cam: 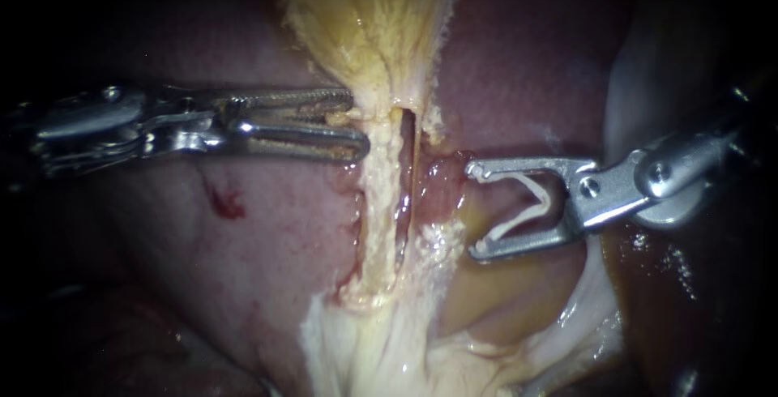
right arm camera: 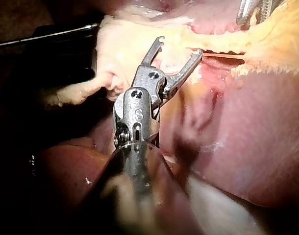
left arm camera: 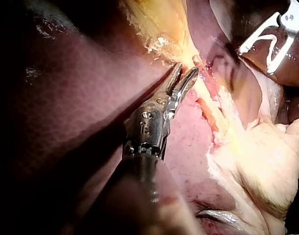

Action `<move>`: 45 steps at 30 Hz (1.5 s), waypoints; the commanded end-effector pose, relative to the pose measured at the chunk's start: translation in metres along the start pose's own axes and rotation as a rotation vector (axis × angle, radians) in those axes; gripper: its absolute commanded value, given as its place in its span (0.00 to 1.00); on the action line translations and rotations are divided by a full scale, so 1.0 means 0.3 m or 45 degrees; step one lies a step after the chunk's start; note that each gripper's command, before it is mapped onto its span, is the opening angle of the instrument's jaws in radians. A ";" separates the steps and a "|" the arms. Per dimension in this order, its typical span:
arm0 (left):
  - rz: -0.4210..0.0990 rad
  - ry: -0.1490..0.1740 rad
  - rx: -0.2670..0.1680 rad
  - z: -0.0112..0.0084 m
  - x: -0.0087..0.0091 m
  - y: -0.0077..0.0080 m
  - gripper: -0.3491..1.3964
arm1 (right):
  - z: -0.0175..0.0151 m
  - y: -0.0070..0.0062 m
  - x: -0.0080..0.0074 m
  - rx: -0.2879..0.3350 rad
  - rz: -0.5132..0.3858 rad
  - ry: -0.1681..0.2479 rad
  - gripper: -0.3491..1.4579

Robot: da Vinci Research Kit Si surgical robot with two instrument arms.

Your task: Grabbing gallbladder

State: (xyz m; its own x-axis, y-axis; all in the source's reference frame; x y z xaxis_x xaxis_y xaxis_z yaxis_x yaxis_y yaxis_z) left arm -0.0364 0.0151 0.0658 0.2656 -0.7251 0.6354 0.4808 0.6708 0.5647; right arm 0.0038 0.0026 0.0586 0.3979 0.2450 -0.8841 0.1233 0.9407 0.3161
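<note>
A yellow fibrous band of tissue [cam: 365, 24] narrows into a pale strand [cam: 377, 211] running down the middle of the liver [cam: 243, 283]. My left instrument [cam: 361, 125] comes in level from the left. Its jaws stand slightly open, and their tips reach the strand's left edge, with a bit of yellow tissue in the gap [left arm camera: 187, 69]. My right instrument [cam: 472, 211] sits just right of the strand. Its jaws are spread wide and carry a white V-shaped clip [cam: 519, 219] between them [right arm camera: 179, 45]. Which tissue is the gallbladder is unclear.
A narrow slit [cam: 408, 142] splits the strand near the left jaws. White fatty tissue [cam: 373, 356] spreads below, a brownish bulge [cam: 494, 300] lies under the right instrument, and a small red spot [cam: 227, 202] marks the liver.
</note>
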 end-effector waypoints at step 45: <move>-0.116 0.021 -0.087 -0.0329 -0.0166 -0.0007 0.00 | 0.000 -0.0001 -0.0001 0.000 0.000 0.000 0.47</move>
State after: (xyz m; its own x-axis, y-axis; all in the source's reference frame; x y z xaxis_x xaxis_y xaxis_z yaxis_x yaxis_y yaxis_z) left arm -0.0295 0.0170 0.0572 0.2305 -0.7860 0.5736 0.5598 0.5893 0.5825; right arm 0.0037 0.0026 0.0586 0.3981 0.2449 -0.8841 0.1233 0.9407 0.3161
